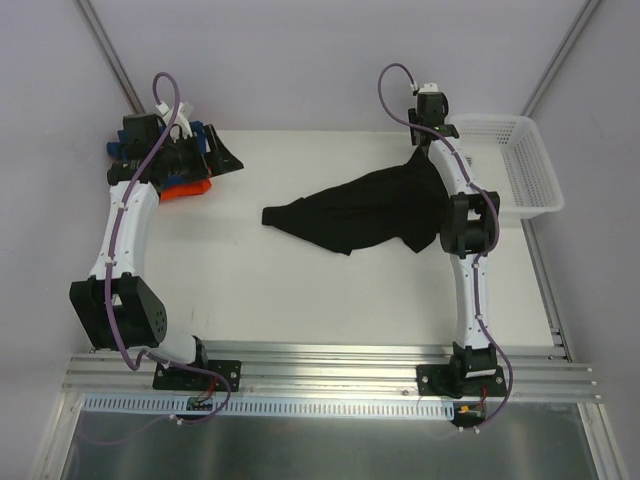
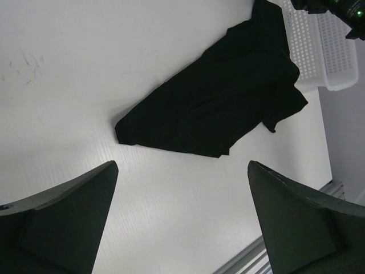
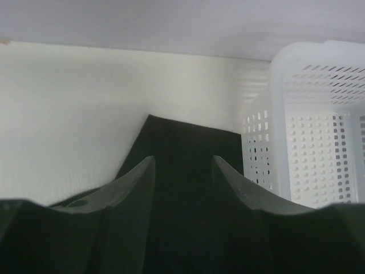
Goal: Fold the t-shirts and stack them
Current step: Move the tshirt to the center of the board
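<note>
**A:** Where does the shirt lie for you?

**B:** Work outward from your bases. The first thing on the worktop (image 1: 300,300) is the black shirt (image 1: 350,215), crumpled and unfolded, right of the middle. Its long axis runs on a slant, from a near-left corner up to a far-right peak.

**A:** Which arm do you have on it?

**B:** Your right pincer (image 3: 183,162) sits at that far-right peak, just beside the basket (image 3: 319,148). Its jaws stand partly apart with black cloth below the gap. They do not pinch it; the cloth lies flat on the table below them.

**A:** And the other arm?

**B:** Your left pincer (image 2: 182,171) gapes fully wide and holds nothing. It is at the far-left corner, over the orange shirt (image 1: 185,188) and the blue shirt (image 1: 197,132), well apart from the black one. The shirt's loose near-left corner lies to that pincer's right and closer to you. I judge you must bring that arm across to it before the shirt can be spread or folded.
</note>
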Tool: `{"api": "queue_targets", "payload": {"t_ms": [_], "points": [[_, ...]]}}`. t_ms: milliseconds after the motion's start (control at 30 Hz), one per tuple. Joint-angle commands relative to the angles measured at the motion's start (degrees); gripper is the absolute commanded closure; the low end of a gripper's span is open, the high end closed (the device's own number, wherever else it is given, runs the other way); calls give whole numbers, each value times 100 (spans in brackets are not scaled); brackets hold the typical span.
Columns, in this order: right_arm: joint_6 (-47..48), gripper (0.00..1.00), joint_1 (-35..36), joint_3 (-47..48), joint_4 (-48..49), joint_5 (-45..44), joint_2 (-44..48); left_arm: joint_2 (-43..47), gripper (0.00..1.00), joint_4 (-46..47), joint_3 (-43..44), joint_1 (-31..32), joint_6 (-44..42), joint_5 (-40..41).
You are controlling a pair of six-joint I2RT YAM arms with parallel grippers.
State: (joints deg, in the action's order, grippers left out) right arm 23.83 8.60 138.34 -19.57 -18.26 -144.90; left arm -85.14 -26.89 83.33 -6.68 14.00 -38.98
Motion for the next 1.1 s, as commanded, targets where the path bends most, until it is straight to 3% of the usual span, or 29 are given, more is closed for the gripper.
{"api": "queue_targets", "payload": {"t_ms": [0,500,667,1067], "points": [[517,52,1,246,-308,-327,-82,33,1,0,157,61,15,-154],[263,53,-16,-150,-1452,-248,93,156,1,61,105,61,305,-285],[-204,53,-122,-615,-1970,296,331,217,1,88,35,52,358,-312],[-406,52,-490,-308,-1805,367,129,358,1,132,-168,53,288,-356]]}}
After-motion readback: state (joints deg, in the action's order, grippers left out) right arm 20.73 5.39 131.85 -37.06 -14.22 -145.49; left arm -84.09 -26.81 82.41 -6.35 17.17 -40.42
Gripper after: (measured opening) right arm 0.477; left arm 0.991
